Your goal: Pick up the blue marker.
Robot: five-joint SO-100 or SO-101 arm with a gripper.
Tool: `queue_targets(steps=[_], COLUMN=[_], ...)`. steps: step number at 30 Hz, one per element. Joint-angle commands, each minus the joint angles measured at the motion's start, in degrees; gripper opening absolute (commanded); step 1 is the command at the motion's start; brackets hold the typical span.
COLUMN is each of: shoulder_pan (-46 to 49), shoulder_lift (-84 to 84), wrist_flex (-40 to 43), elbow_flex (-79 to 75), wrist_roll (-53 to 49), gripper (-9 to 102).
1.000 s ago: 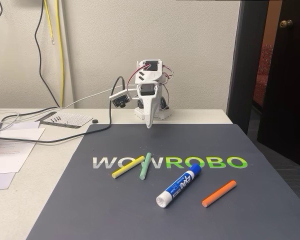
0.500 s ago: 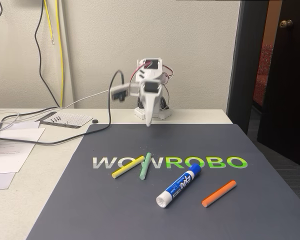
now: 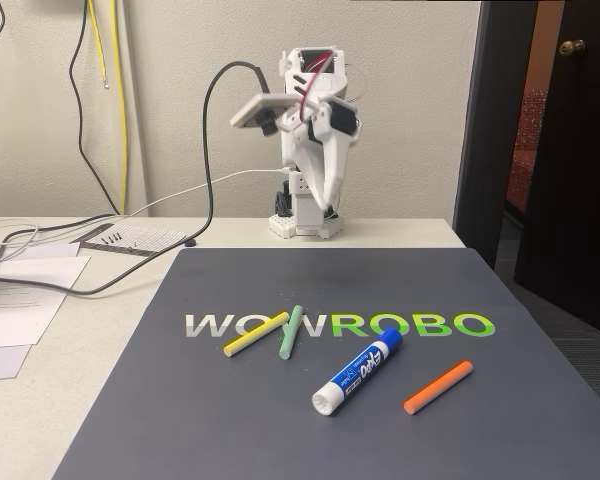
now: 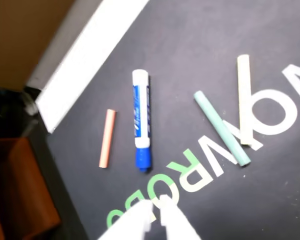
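Fingers (image 4: pixel 157 210) hang pressed nearly together, with only a thin dark slit between their white tips in the wrist view, and they grip nothing; in the fixed view they (image 3: pixel 329 207) point down from the raised arm (image 3: pixel 310 130) near the far edge of the tabletop (image 3: pixel 100 330), well apart from everything on the mat. The marker (image 3: pixel 358 371) lies flat on the dark mat (image 3: pixel 500 290), toward its near edge, just below the printed lettering, blue cap toward the letters and white end toward the near edge. In the wrist view it (image 4: pixel 141 120) runs straight up the frame with the cap nearest the fingertips, which suggests the arm is lined up to look down at it before descending. An orange stick (image 3: pixel 438 386) lies near it on the right in the fixed view but apart, and a green stick (image 3: pixel 291 331) and a yellow stick (image 3: pixel 256 333) lie to its left across the letters, so the barrel seems free to be pinched from both sides. Fingers would likely need to spread first.
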Motion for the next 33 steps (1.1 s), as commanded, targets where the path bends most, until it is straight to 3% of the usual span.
queue_targets(steps=[1,7,15,18,22,33], shoulder_pan=[-1.14,-2.81,-5.27,-5.98,-5.71,-5.19], shoulder_lift=[-20.48,-41.66,-52.47,-64.16,-85.96,-89.82], wrist_flex=[13.89,28.56,28.74,38.76,48.87,46.93], elbow_flex=[-28.65,-54.49,-60.64,-79.28,-115.75,-116.98], wrist_roll=[-0.79,-0.62,-0.53,-1.67,-2.64,-4.57], gripper=[8,15,22,22,25,27])
